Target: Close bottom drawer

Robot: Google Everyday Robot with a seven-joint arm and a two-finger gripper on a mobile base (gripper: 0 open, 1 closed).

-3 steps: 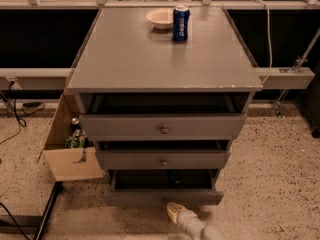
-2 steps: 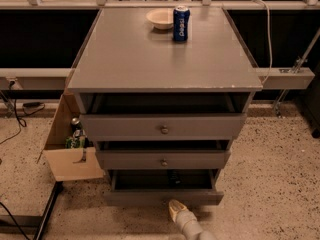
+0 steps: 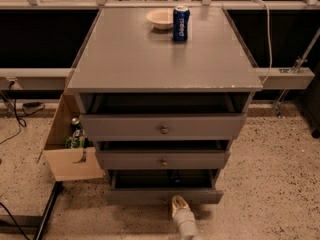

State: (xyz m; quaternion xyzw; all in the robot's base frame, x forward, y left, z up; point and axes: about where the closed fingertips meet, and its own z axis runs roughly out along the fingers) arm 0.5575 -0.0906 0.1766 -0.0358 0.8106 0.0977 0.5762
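- A grey wooden cabinet (image 3: 165,59) with three drawers is seen from the front and slightly above; all places below are given relative to it.
- The bottom drawer (image 3: 145,195), the lowest and thinnest-fronted of the cabinet's three, stands open. Its front panel projects further forward than those of the two drawers above it, and a dark interior shows behind the panel.
- The cream-coloured end effector (image 3: 179,206) is recorded low at the cabinet's front, just right of the middle of the bottom drawer's front panel, and appears to be touching it. The arm reaches in from the lower edge of the view.
- The end effector is clenched.
- A faint knob is visible on the bottom drawer, at the middle of the panel, just left of the end effector.
- The middle drawer (image 3: 125,160) and the top drawer (image 3: 120,126) are also partly pulled out, each with a small round metal knob at its centre.
- On the cabinet's flat grey surface (image 3: 150,69), towards the rear edge, a blue drinks can (image 3: 181,23) stands upright just beside a pale shallow bowl (image 3: 160,19).
- A brown cardboard box (image 3: 72,164) rests on the speckled floor (image 3: 270,184) against the cabinet's left side, with containers inside it.
- A white cable (image 3: 268,34) hangs past the cabinet's rear right corner.
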